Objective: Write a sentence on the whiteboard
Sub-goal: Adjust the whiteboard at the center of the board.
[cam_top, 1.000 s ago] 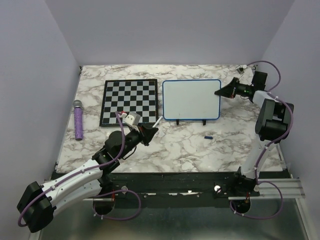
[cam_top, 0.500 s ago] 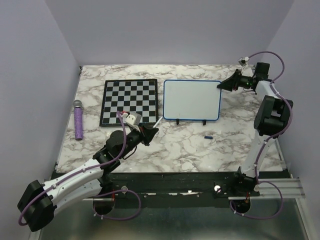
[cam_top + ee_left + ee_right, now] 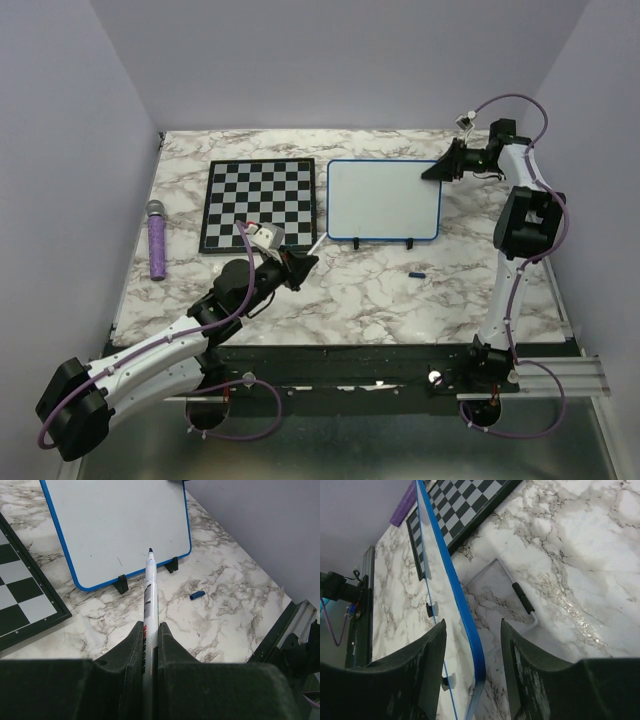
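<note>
The whiteboard (image 3: 383, 200) with a blue frame stands tilted on small black feet at mid table; its face is blank, no sentence shows. My left gripper (image 3: 300, 262) is shut on a white marker (image 3: 150, 587), uncapped, blue tip pointing at the board's lower left corner (image 3: 80, 582), a little short of it. My right gripper (image 3: 435, 172) is open at the board's top right corner; in the right wrist view the blue frame edge (image 3: 455, 587) runs between the two fingers (image 3: 427, 655) without touching them.
A black-and-white chessboard (image 3: 259, 205) lies left of the whiteboard. A purple microphone (image 3: 157, 238) lies at the far left. A small blue cap (image 3: 417, 271) lies on the marble in front of the board, also in the left wrist view (image 3: 196, 595).
My right gripper has moved slightly left at the same height from beside the board's right edge to its top right corner, now straddling the frame. The left arm and marker have barely moved.
</note>
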